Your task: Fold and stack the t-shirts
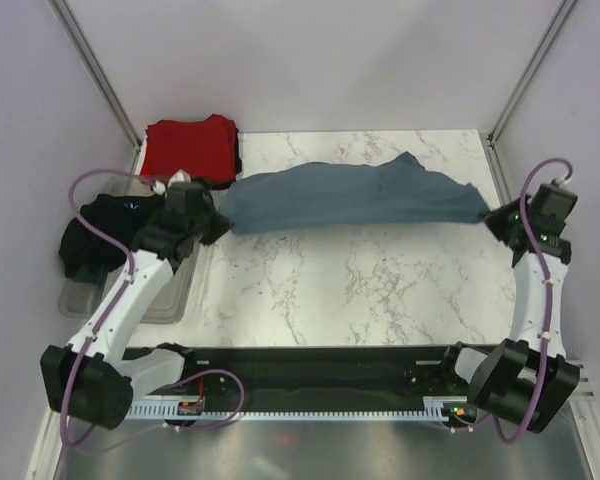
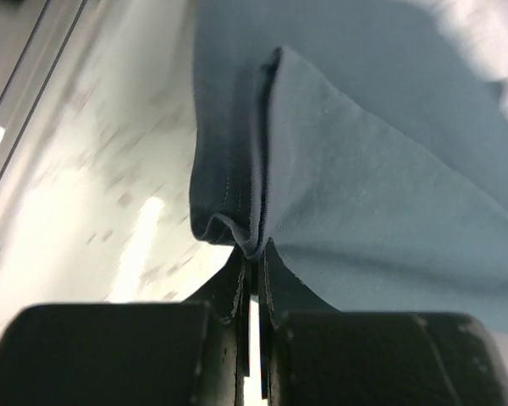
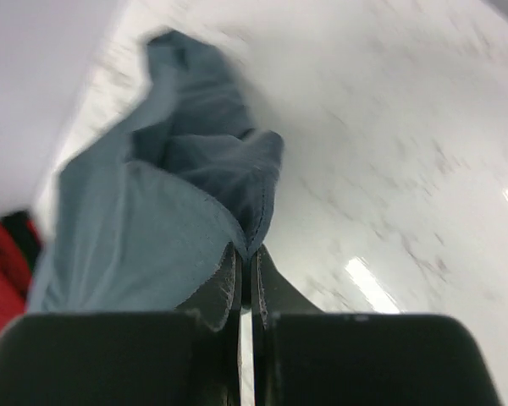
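Fingers of the left gripper point(image 2: 252, 262) were pinched tight on a hemmed corner of the soft slate blue-grey cloth t-shirt point(image 1: 350, 195), and the right gripper point(image 3: 245, 254) was clamped on its opposite edge, so the shirt stretched between them over the white marble-patterned table point(image 1: 380, 290). Beyond the left fingers lay a folded bright red t-shirt point(image 1: 190, 148); just outside them, a crumpled black t-shirt point(image 1: 95, 235) lay over a clear grey plastic tray point(image 1: 175, 300)
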### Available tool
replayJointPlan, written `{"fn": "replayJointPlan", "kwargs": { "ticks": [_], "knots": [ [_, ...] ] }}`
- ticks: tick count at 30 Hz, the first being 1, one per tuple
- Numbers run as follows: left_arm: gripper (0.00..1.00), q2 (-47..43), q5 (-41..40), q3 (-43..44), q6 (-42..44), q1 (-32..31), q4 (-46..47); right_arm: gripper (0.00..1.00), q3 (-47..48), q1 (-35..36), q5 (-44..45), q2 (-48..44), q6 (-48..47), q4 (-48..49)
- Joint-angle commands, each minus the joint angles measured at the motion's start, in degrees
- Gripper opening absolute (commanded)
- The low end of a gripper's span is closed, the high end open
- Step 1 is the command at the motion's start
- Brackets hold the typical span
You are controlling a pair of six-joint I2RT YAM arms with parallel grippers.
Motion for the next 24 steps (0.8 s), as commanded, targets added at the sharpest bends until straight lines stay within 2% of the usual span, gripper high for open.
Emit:
{"fn": "replayJointPlan", "kwargs": {
  "ticks": [1, 4, 7, 10, 15, 18, 19, 21, 22, 23, 24],
  "knots": [
    [0.02, -4.14, 0.5, -16.14, -5.36, 0.28, -3.55, 0.0, -13.36, -0.98, 5.56, -1.36, -1.08, -6.43],
    [0.02, -9.07, 3.84, -25.39, -7.57, 0.28, -1.61, 0.0, -20.23, -3.87, 4.89, -3.48, 0.24, -7.66],
    [0.02, -12.06, 4.12, -29.37, -7.93, 0.28, -1.61, 0.0, -22.89, -6.42, 4.61, -6.28, 0.25, -8.89],
    [0.02, -13.65, 5.96, -30.44, -7.58, 0.28, -1.61, 0.0, -22.02, -6.52, 5.49, -9.8, 0.6, -10.56],
    [0.02, -10.58, 6.14, -28.34, -7.05, 0.02, -1.0, 0.0, -21.23, -6.25, 0.85, -10.16, 3.85, -8.47],
    [0.02, -4.7, 6.14, -23.25, -5.21, 0.11, 0.41, 0.0, -18.86, -3.37, 1.09, -5.43, 4.99, -4.16],
    [0.02, 0.02, 6.14, -18.71, -3.81, 0.11, 0.41, 0.0, -14.76, -2.05, 1.97, -2.89, 5.17, -3.98],
    [0.02, 5.83, 7.36, -12.63, -2.23, 0.37, 0.24, 0.0, -9.04, 2.52, 2.24, 6.68, 5.26, -3.71],
    [0.02, 11.95, 8.24, -4.77, -0.65, 0.63, -0.54, 0.0, -0.92, 4.19, 2.07, 10.28, 5.26, -4.58],
    [0.02, 15.93, 9.38, 0.1, 0.15, 1.42, -1.6, 0.0, 4.12, 6.73, 1.11, 17.63, 4.83, -5.37],
    [0.02, 19.63, 11.83, 11.72, 1.98, 1.86, -3.17, 0.0, 16.36, 7.71, 0.06, 21.53, 3.43, -6.86]
  ]
}}
